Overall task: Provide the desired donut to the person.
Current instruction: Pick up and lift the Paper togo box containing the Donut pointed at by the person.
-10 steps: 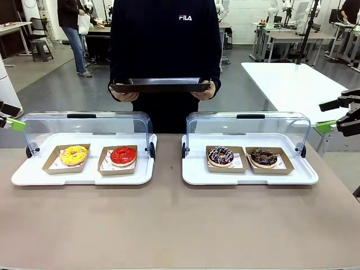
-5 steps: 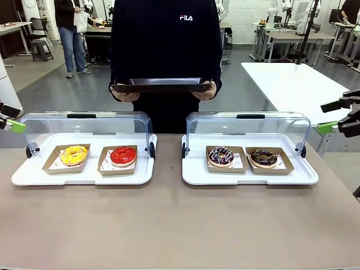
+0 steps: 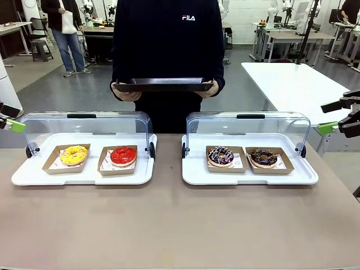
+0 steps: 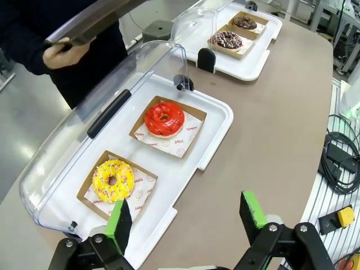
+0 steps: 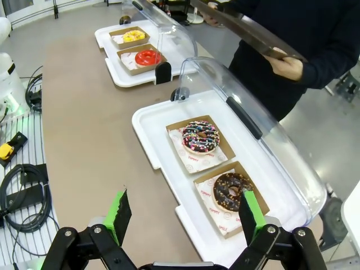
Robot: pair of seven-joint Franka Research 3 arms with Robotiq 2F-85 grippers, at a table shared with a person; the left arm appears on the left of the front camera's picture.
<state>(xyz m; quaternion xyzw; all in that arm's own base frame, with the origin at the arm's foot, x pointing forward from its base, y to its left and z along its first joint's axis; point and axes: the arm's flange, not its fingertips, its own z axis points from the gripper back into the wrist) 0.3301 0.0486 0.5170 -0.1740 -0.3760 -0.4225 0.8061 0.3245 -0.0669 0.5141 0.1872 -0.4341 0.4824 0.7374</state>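
The person (image 3: 166, 45) stands at the far side and holds a flat black tray (image 3: 163, 85) in both hands. Four donuts lie in brown card trays: yellow (image 3: 73, 154) and red (image 3: 123, 155) on the left, sprinkled chocolate (image 3: 220, 156) and dark chocolate (image 3: 264, 157) on the right. My left gripper (image 3: 10, 116) hangs open at the far left edge, above and beside the yellow donut (image 4: 113, 180). My right gripper (image 3: 332, 116) is open at the far right, above and beside the dark chocolate donut (image 5: 232, 190). Neither holds anything.
Each pair of donuts sits on a white serving tray (image 3: 169, 169) (image 3: 191, 171) whose clear domed lid (image 3: 84, 121) (image 3: 247, 121) is swung up at the back. Bare brown tabletop (image 3: 169, 225) stretches in front of both trays. Cables lie off the table's near edge.
The person with the black tray has shifted slightly to the right. Both grippers and all the donuts stay where they were.
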